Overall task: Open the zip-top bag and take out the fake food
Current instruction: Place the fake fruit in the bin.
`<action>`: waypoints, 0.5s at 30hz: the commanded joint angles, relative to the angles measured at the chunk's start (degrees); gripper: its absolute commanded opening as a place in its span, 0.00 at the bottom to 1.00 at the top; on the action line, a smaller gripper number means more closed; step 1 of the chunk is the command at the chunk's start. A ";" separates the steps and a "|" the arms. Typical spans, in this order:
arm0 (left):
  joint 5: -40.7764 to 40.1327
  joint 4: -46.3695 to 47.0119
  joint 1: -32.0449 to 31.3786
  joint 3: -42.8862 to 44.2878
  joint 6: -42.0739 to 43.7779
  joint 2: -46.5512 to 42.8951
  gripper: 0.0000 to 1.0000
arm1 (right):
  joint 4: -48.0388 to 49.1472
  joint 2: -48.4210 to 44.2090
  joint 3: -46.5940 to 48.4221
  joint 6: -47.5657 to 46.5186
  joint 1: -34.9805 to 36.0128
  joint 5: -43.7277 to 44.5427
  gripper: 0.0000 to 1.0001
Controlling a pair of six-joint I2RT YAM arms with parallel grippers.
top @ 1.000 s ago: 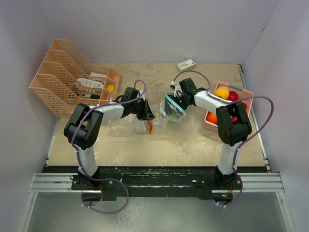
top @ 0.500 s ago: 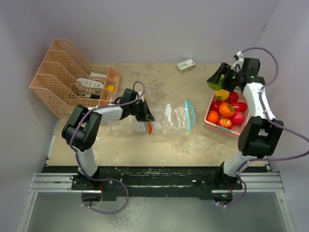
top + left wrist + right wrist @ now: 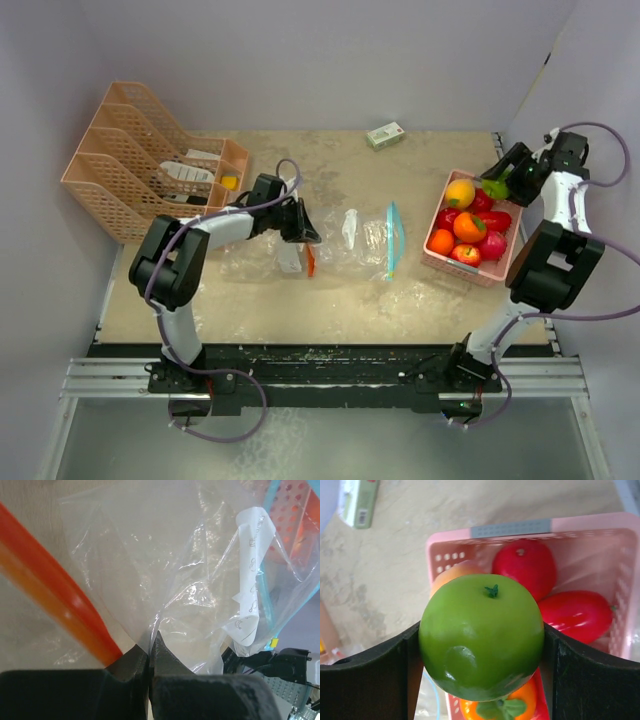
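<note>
The clear zip-top bag [image 3: 365, 240] lies flat mid-table, its teal zip edge toward the right; it also fills the left wrist view [image 3: 165, 565]. A white paper slip [image 3: 252, 580] sits in it. My left gripper [image 3: 303, 232] is shut, pinching the bag near its middle. My right gripper [image 3: 497, 186] is shut on the green apple [image 3: 481, 636] and holds it above the pink basket [image 3: 508, 195], near its far right corner. The basket holds red apples [image 3: 525, 565] and oranges [image 3: 460, 192].
An orange desk organiser [image 3: 130, 165] stands at the back left. A small green-and-white box [image 3: 385, 134] lies at the back. An orange strip [image 3: 311, 262] lies beside the left gripper. Grey walls close in on both sides.
My right gripper took the green apple out of the bag and carried it right, to above the basket. The bag has settled flat. The left gripper has held its pinch.
</note>
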 commanded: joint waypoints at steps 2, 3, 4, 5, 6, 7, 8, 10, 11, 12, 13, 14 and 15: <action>2.04 0.88 0.68 5.52 1.32 2.80 0.00 | -1.29 0.02 3.75 -0.54 -0.13 10.06 0.65; 2.05 0.79 0.70 5.95 1.47 3.02 0.00 | -1.34 0.22 3.96 -0.84 -0.11 11.14 0.67; 2.05 0.45 0.80 6.41 1.90 3.35 0.00 | -1.64 0.40 4.21 -1.19 -0.11 12.44 0.69; 1.98 -0.18 0.87 6.91 2.30 3.59 0.00 | -2.32 0.67 4.75 -1.90 -0.11 13.99 0.73; 1.90 -0.75 0.97 7.23 2.77 3.82 0.00 | -2.87 0.82 5.29 -2.46 -0.11 15.48 0.77; 1.90 -1.07 1.19 7.40 3.04 3.94 0.00 | -3.16 0.90 5.60 -2.95 -0.11 16.58 0.81; 2.03 -1.20 1.44 7.37 3.18 4.05 0.00 | -3.37 1.04 5.89 -3.33 -0.11 17.82 0.83; 2.16 -1.16 1.83 7.27 3.28 4.19 0.00 | -4.18 1.33 6.59 -4.05 -0.11 18.54 0.88; 2.32 -1.10 1.87 7.29 3.19 4.26 0.00 | -4.24 1.35 6.62 -4.33 -0.11 18.67 0.90; 2.46 -1.13 2.02 7.34 3.19 4.41 0.00 | -4.27 1.16 6.41 -4.45 -0.11 18.84 0.91; 2.68 -1.13 2.08 7.61 3.17 4.56 0.00 | -4.22 0.77 5.80 -4.47 -0.11 19.37 0.92; 2.81 -1.18 2.11 7.94 3.16 4.73 0.00 | -4.36 0.42 5.29 -4.62 -0.11 20.37 0.93; 3.03 -1.37 2.13 8.35 3.22 4.95 0.00 | -4.22 0.00 4.83 -5.23 -0.11 20.98 0.94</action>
